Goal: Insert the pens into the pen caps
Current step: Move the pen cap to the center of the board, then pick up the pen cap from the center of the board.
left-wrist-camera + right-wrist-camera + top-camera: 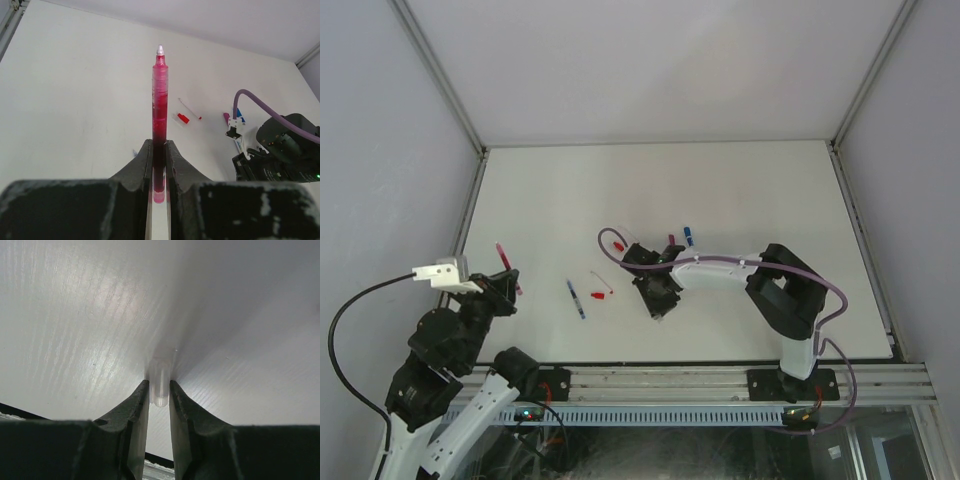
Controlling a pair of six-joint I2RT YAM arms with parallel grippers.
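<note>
My left gripper is shut on a translucent magenta-red pen, gripping its lower barrel; the bare silver tip points away, uncapped. My right gripper points down close to the table, its fingertips against both sides of a small clear tube that stands between them. On the table lie a blue pen, a red cap, another red cap, a magenta cap and a blue cap.
A thin white refill stick lies beside the nearer red cap. The right arm's purple cable loops over the table centre. White walls enclose the table, and a metal rail runs along its near edge.
</note>
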